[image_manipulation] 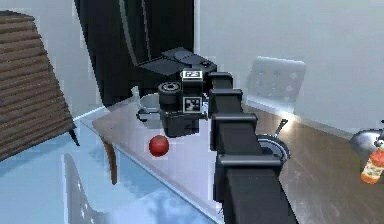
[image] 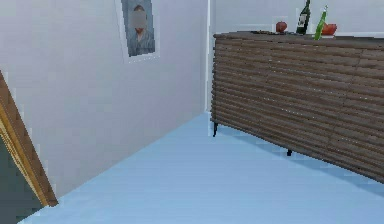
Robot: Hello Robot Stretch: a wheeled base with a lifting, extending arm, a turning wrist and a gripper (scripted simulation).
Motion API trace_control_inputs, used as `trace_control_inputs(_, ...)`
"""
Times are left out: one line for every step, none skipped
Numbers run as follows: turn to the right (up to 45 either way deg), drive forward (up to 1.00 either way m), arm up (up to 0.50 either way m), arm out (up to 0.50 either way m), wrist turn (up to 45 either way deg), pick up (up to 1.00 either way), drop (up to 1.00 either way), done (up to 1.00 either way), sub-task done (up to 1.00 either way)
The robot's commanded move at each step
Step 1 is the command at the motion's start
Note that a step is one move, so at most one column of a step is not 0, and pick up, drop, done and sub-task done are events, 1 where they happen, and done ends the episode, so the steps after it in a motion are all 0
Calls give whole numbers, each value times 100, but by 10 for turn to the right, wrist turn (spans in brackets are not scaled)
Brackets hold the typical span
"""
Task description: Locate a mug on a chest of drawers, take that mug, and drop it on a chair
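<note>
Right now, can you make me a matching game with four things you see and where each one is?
Things:
1. green bottle
2. picture
3. red round thing
4. orange bottle

Places:
A. hanging on the wall
B. at the arm side view's right edge
C. on top of the wooden chest of drawers
D. on the tabletop, left of the dark arm

Pairs: 1-C, 2-A, 3-D, 4-B
</note>
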Motion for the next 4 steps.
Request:
trace_control_inputs(0,0,-30,0,0,0,0,0,0)
trace_control_inputs(0,0,-32,0,0,0,0,0,0)
trace_control_inputs(0,0,0,0,0,0,100,0,0)
trace_control_inputs(0,0,10,0,0,0,0,0,0)
